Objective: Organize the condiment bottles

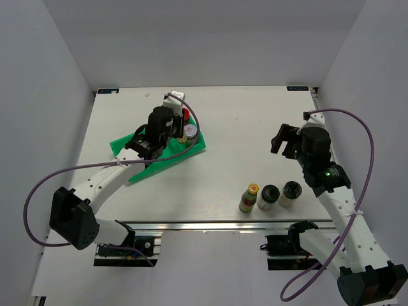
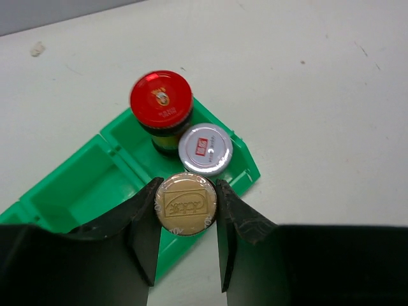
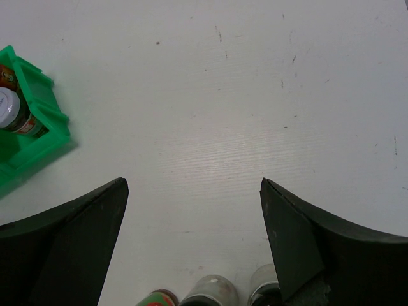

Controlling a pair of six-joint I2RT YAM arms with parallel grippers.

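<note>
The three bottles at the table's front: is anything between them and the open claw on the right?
Nothing visible. The right gripper, jaws wide apart, hangs over the table, and only tabletop lies between it and the yellow-capped bottle and the two black-lidded jars.

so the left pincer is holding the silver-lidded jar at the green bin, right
No, the left pincer is shut on the gold-capped bottle, not the silver-lidded jar, which stands free beside it in the green bin. The left wrist view shows it.
</note>
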